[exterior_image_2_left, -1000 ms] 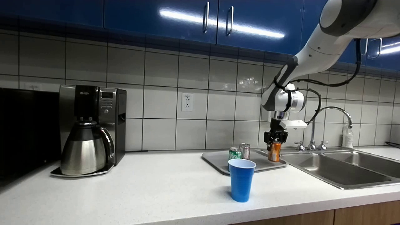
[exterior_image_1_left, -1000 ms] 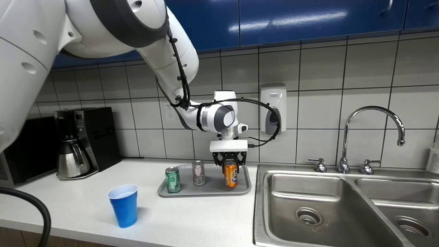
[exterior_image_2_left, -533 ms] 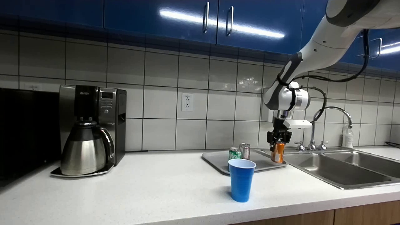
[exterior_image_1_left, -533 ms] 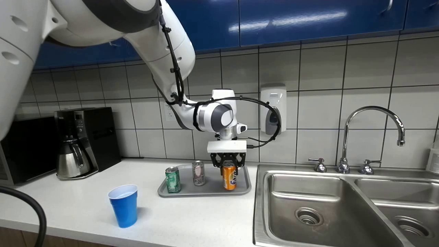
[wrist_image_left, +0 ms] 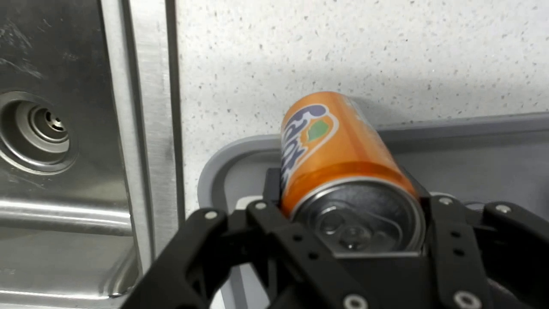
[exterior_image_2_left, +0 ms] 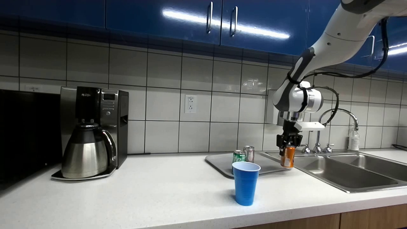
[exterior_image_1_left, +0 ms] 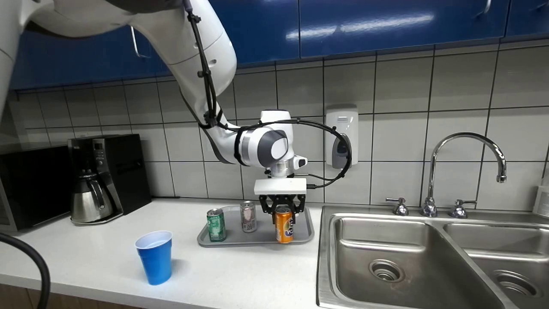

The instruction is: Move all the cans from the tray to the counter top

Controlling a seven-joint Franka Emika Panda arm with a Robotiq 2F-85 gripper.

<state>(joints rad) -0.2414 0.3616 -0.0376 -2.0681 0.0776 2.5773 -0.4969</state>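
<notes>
Well, the small orange metal drink can [exterior_image_1_left: 284,231] hangs nearly upright in the black two-fingered pincer [exterior_image_1_left: 283,219], which pinches it by its top part. It is over the front rim of the flat grey plastic tray [exterior_image_1_left: 262,234], and I think its bottom is off the tray. Going by an exterior view, the smooth white counter top [exterior_image_1_left: 257,274] is at six o'clock from the can. I'd bring it straight that way, high enough to miss the rim, then go down slowly, sit it flat, and only then let go. Don't drift to three o'clock: the shiny steel sink [exterior_image_1_left: 327,257] is near, and the can could tip on its edge. The short silver-grey can [exterior_image_1_left: 248,216] at ten o'clock and the short green can [exterior_image_1_left: 216,225] at nine stand on the tray, so keep off them. The tall blue plastic cup [exterior_image_1_left: 155,259] is well apart, at eight.
</notes>
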